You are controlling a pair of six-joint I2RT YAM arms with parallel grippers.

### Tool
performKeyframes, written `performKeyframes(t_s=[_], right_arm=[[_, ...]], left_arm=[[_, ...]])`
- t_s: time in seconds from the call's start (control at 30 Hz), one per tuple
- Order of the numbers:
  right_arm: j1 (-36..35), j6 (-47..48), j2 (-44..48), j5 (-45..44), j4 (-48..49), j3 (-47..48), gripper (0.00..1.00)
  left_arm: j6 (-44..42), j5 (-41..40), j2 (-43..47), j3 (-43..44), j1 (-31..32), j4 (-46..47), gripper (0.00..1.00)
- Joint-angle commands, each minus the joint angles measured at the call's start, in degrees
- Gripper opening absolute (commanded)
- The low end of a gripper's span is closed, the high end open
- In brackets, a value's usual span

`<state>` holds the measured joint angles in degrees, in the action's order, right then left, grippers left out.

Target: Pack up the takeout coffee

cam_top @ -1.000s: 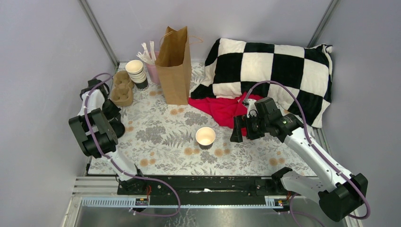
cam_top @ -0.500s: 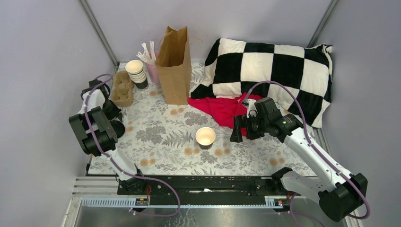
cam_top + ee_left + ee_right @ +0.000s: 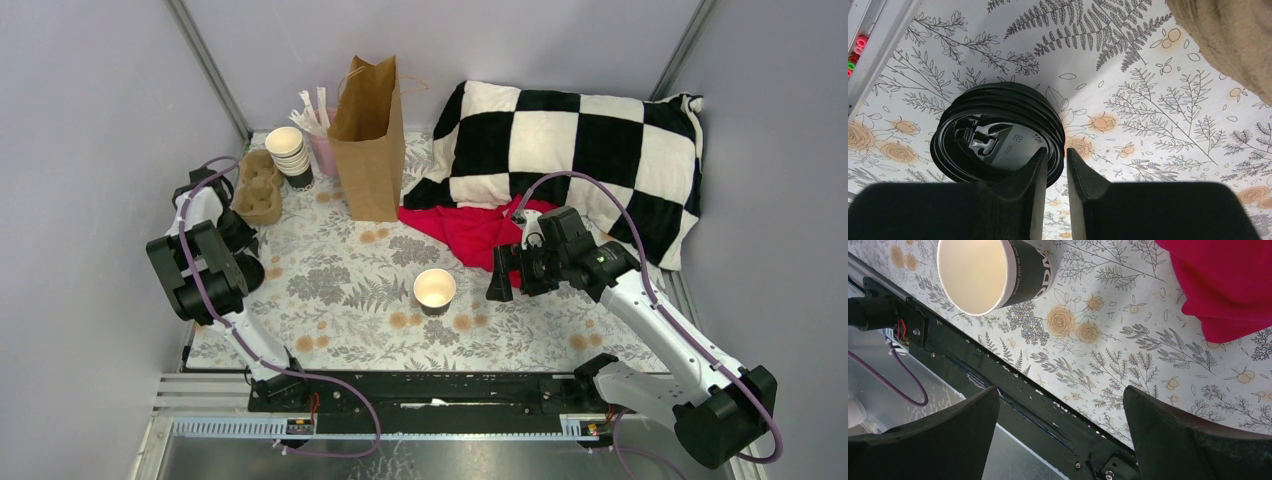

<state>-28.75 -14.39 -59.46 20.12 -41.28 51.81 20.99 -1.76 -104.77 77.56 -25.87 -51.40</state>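
Observation:
The takeout coffee's small dark paper cup (image 3: 434, 290) stands lidless mid-table, its cream inside showing; it also appears at the top left of the right wrist view (image 3: 983, 272). My right gripper (image 3: 505, 275) hovers just right of it, wide open and empty (image 3: 1062, 390). A stack of black plastic lids (image 3: 998, 135) lies on the floral tablecloth at the left. My left gripper (image 3: 1057, 150) hangs over the stack's right edge with a narrow gap between its fingers; the rim lines up with that gap. In the top view the left gripper (image 3: 238, 236) sits near the left wall.
A brown paper bag (image 3: 368, 140) stands open at the back. Left of it are a stack of lidless cups (image 3: 290, 155), a pink holder with straws (image 3: 322, 150) and a cardboard cup carrier (image 3: 258, 187). A red cloth (image 3: 465, 232) and checkered pillow (image 3: 570, 150) fill the back right.
The left gripper's fingers have parted slightly and the left arm has shifted a little. The right arm and the cup have stayed where they were.

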Motion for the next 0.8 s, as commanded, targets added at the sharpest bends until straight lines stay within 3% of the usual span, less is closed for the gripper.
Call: performKeyframes(t_s=[0.0, 0.77], right_arm=[[-0.4, -0.1, 0.0, 0.4, 1.0, 0.0, 1.0], [-0.4, -0.2, 0.2, 0.7, 1.3, -0.5, 1.0]], left_arm=[[-0.1, -0.5, 1.5, 2.2, -0.3, 0.3, 0.25], [0.5, -0.6, 0.8, 2.2, -0.3, 0.2, 0.06]])
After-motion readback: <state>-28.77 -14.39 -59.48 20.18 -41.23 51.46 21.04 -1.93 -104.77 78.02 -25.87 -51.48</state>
